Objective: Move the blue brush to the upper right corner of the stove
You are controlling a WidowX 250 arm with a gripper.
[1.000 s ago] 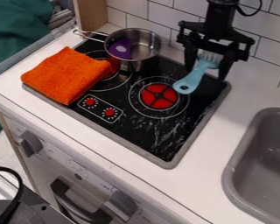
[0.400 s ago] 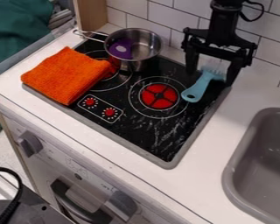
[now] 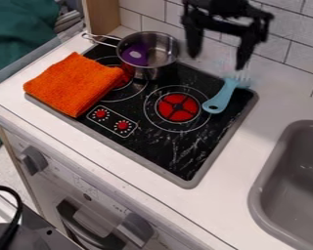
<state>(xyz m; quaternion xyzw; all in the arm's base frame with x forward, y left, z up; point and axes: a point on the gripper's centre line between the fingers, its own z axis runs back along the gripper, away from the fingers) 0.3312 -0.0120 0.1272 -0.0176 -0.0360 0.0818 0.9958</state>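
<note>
"Start at the left. What's under my eyes first?"

"An orange cloth (image 3: 74, 85), folded and lying over the left part of the stove (image 3: 185, 163). Its near edge comes close to the two small red dials (image 3: 122, 125) on the stove's front part."

"And behind those?"

"A metal pot (image 3: 149, 68) stands toward the back, just beside the cloth. Its wire handle (image 3: 101, 40) points off to the left, and a purple thing (image 3: 135, 53) with a pale patch sits inside."

"Keep going right."

"Next is the red burner (image 3: 179, 107), with dark lines crossing it. Then comes the blue brush (image 3: 219, 100), lying on the stove. The rounded end of its handle is beside the burner; its bristles point up toward the stove's upper right corner, by the grey rim."

"What about your hand?"

"My hand (image 3: 217, 62) is up over the back of the stove, in front of the tiled wall (image 3: 302, 46). It's open, the two fingers spread well apart and pointing down. The brush lies lower than they do, out of my grip."

"And farthest right?"

"The white table (image 3: 277, 102), and set into it, nearer the front, a grey sink (image 3: 256, 197)."
</note>
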